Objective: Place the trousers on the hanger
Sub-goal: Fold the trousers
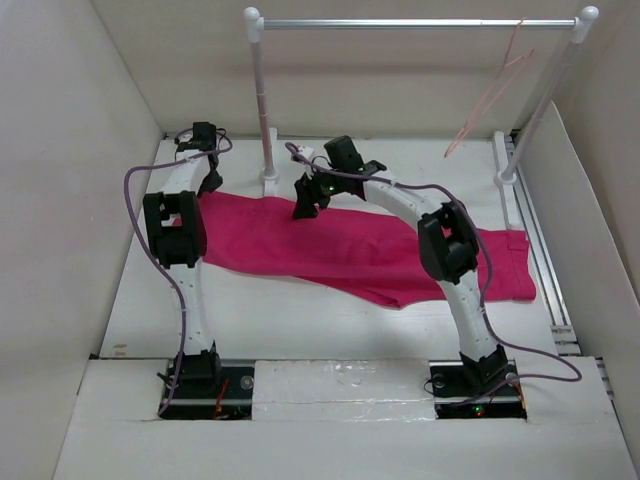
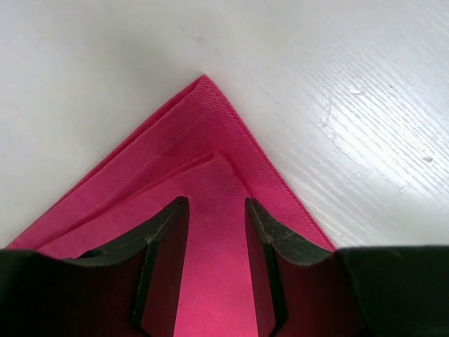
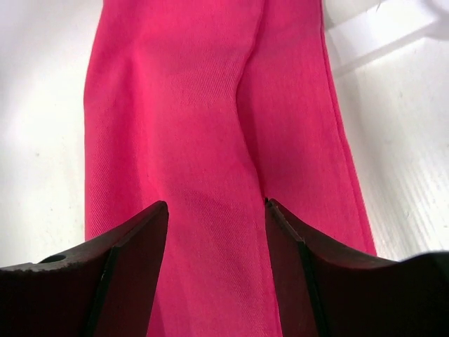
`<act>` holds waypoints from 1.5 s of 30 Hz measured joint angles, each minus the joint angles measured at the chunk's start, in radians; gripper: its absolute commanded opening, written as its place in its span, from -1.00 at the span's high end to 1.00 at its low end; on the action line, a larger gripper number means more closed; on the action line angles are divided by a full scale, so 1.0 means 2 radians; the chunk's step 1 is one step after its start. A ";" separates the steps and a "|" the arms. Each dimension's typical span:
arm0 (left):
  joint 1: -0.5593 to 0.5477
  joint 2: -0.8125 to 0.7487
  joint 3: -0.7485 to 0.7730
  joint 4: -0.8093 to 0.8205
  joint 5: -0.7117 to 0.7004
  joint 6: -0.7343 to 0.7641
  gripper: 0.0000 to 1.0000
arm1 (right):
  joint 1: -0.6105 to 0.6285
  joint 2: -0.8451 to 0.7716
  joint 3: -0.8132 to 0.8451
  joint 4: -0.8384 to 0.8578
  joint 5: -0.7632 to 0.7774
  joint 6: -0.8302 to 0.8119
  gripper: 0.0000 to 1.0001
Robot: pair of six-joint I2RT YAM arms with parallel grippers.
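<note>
Though parted over the trousers (image 1: pixel 350 250), left pincer (image 2: pixel 216 203) and right pincer (image 3: pixel 216 205) grip nothing

No readable text, labels, brand marks, numbers or signs in any of the three views, small pale mark (image 1: pixel 120 350) by the bench's near-left corner, too small to make out

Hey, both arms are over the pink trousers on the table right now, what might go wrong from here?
1. The left end effector is open over a layered corner of the trousers. It may pinch only the top layer, so the rest would sag or unfold when lifted.
2. The hanger hangs tilted at the right end of the rail, far from the trousers. Its thin wire might swing or slip off when cloth is fed through.
</note>
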 measured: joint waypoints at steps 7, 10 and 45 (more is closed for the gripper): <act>0.000 0.022 0.018 -0.001 0.020 0.000 0.33 | 0.001 0.023 0.050 -0.002 -0.002 0.002 -0.32; 0.000 0.028 0.023 0.000 0.021 0.001 0.43 | 0.001 0.042 0.069 -0.007 -0.002 0.002 -0.33; 0.000 0.019 0.021 -0.011 -0.018 -0.007 1.00 | 0.001 0.126 0.112 -0.003 -0.044 0.051 -0.27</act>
